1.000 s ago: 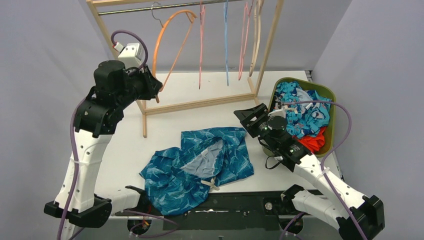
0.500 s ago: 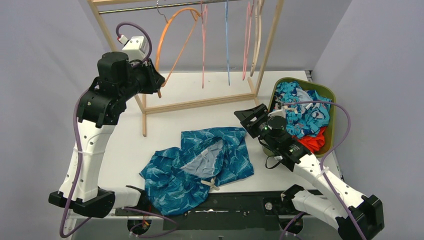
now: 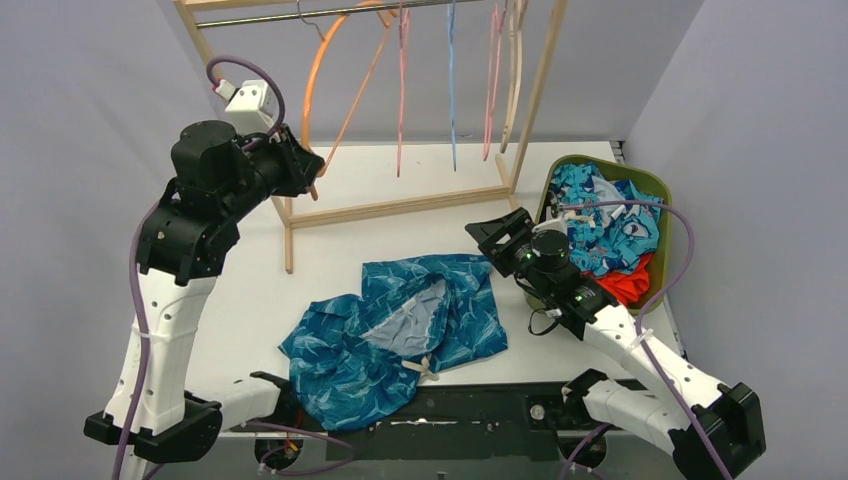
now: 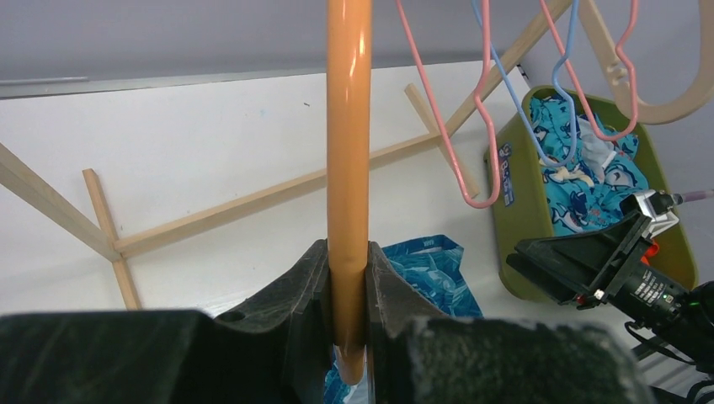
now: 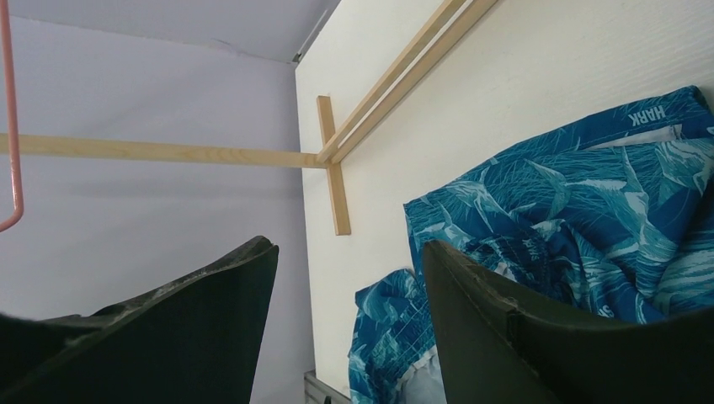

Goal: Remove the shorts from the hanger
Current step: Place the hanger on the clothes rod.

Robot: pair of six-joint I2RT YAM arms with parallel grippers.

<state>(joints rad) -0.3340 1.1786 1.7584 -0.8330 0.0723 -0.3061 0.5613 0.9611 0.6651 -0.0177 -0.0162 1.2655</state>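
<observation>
The teal leaf-print shorts (image 3: 400, 325) lie crumpled on the white table (image 3: 420, 170) near its front edge, off any hanger, with the pale lining showing at the middle and a drawstring end near the hem. The orange hanger (image 4: 348, 168) is bare, and I have its lower end pinched between the fingers of my left gripper (image 4: 347, 278), jaws narrow and pressed against the plastic on both sides; the hanger slants from my grip up toward the metal rail (image 3: 260, 17) of the wooden rack (image 3: 400, 207), at the rack's left end. Further along that rail hang a pink hanger (image 3: 403, 90), a blue hanger (image 3: 452, 90), another pink one and a pale wooden hanger (image 3: 515, 70), all bare. My right gripper (image 5: 349, 252) hovers well above the table just beside the right edge of the leaf-print shorts, jaws spread wide with nothing between them. Behind it, at the table's right side, the green bin (image 3: 664, 195) holds more pairs in a heap: turquoise cartoon-print shorts (image 3: 610, 225) on top and orange-red shorts (image 3: 625, 283) at the near end
</observation>
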